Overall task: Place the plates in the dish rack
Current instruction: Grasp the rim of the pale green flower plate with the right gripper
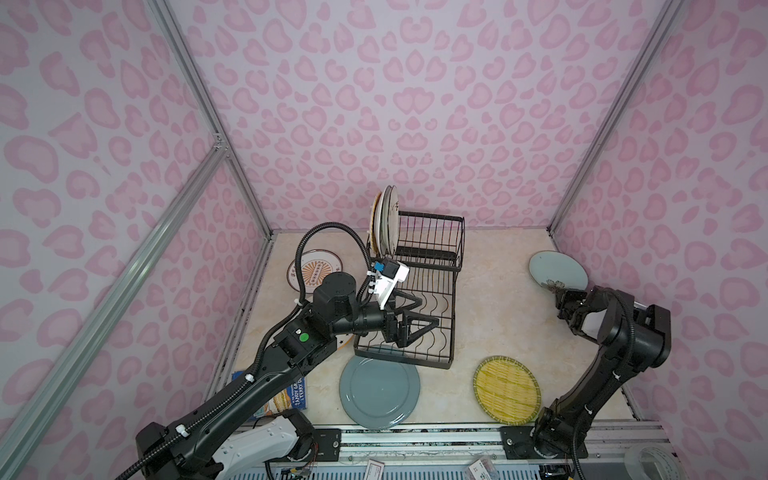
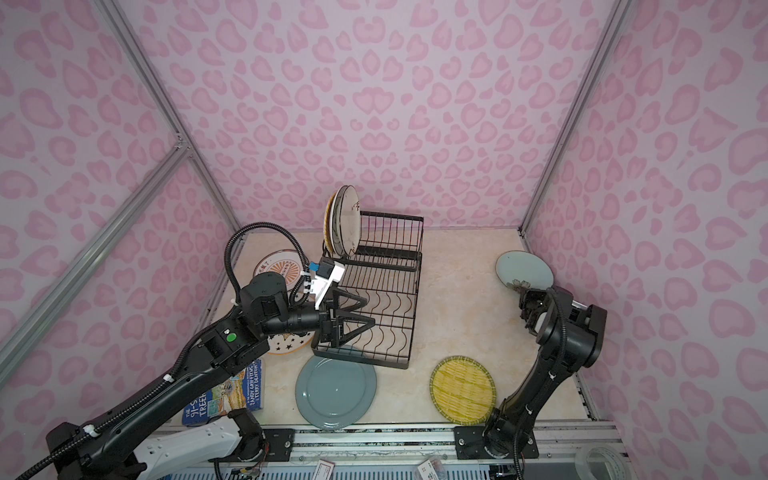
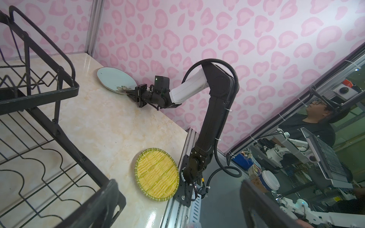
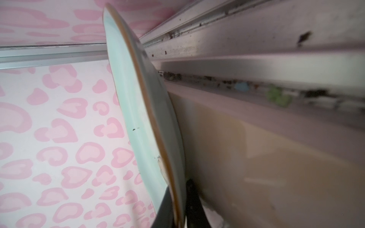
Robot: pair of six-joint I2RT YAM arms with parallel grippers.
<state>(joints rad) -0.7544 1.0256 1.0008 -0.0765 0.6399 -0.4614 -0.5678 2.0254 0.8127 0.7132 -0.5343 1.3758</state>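
Observation:
The black wire dish rack (image 1: 424, 299) (image 2: 374, 299) (image 3: 39, 118) stands mid-table, with a few plates (image 1: 384, 220) (image 2: 345, 220) upright at its far end. My left gripper (image 1: 419, 309) (image 2: 368, 311) (image 3: 181, 213) hangs open and empty over the rack's lower tier. My right gripper (image 1: 559, 291) (image 2: 524, 293) (image 3: 136, 93) (image 4: 178, 207) is shut on the near rim of the pale blue plate (image 1: 557, 270) (image 2: 524, 269) (image 3: 115, 81) (image 4: 134, 98) at the far right. A teal-grey plate (image 1: 379, 392) (image 2: 336, 392) lies partly under the rack's near edge. A yellow woven plate (image 1: 507, 390) (image 2: 462, 390) (image 3: 157, 175) lies front right.
A sunburst plate (image 1: 313, 270) (image 2: 278, 266) and a star plate (image 2: 291, 343) lie left of the rack, partly hidden by my left arm. A blue-covered book (image 1: 286, 395) (image 2: 232, 390) sits front left. The metal rail (image 1: 415, 434) runs along the front edge. Pink walls close three sides.

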